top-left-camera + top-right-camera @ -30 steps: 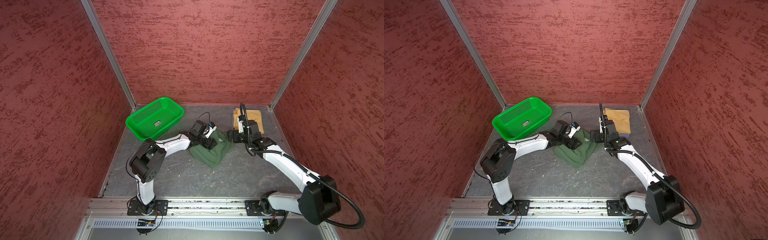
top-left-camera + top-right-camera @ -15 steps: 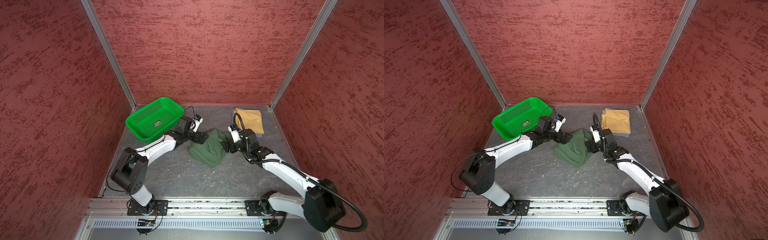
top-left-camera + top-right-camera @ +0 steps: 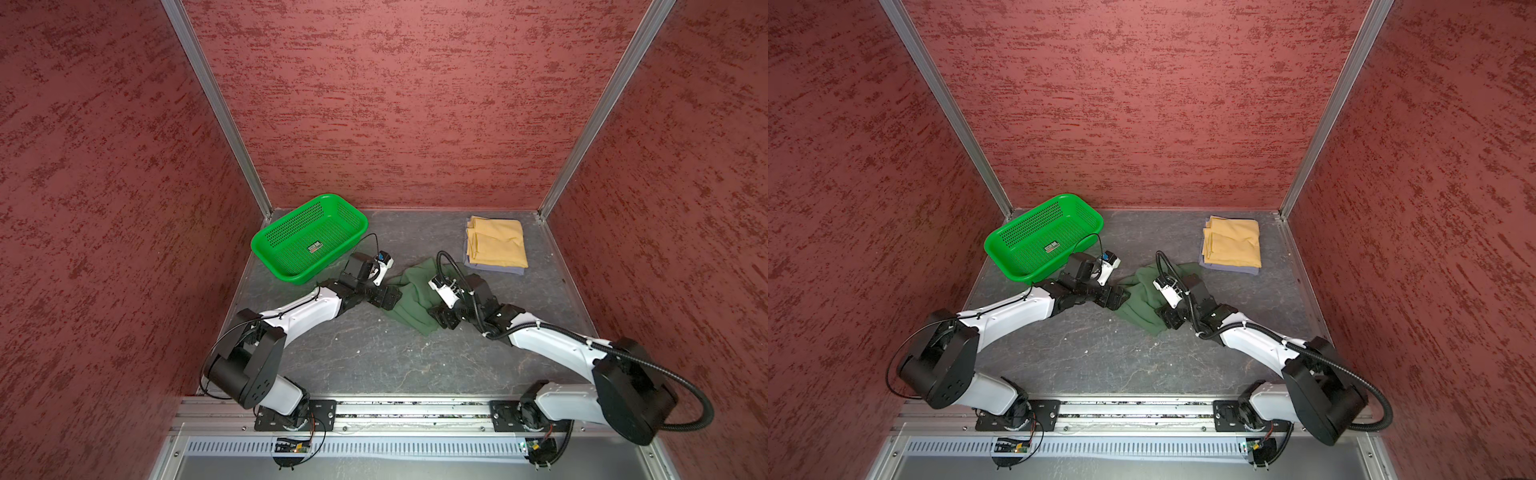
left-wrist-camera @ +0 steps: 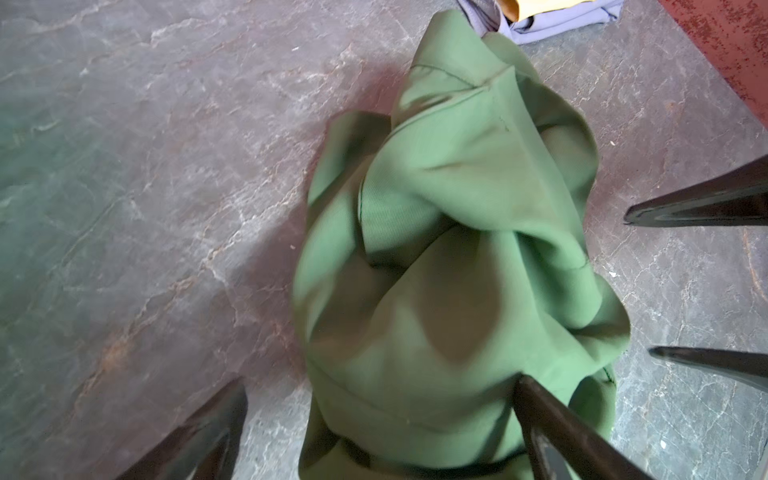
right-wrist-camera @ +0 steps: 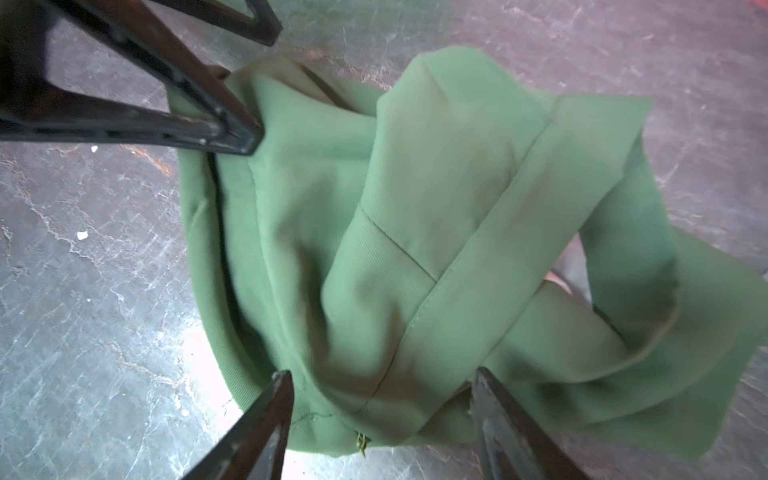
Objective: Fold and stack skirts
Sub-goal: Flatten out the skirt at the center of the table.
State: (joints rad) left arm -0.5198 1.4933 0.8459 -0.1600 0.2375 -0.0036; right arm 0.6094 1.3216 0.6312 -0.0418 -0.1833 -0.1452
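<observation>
green skirt [image 3: 411, 291] crumpled in the middle, both grippers at it

basket [image 3: 297, 278] near left gripper [image 3: 388, 297]; jaws wide, one finger over the cloth edge, one on bare table [image 3: 374, 353]. right gripper [image 5: 382, 374]: jaws part apart, straddling a fold near the hem, nothing pinched. risks: bite takes several layers, so a pull drags the wad instead of spreading; tips of both sit close, could clash; a swing left could nudge the basket. room: open table in front. far right, yellow skirt [image 3: 496, 245] folded on lavender skirt [image 3: 494, 269], green's tip near it.
</observation>
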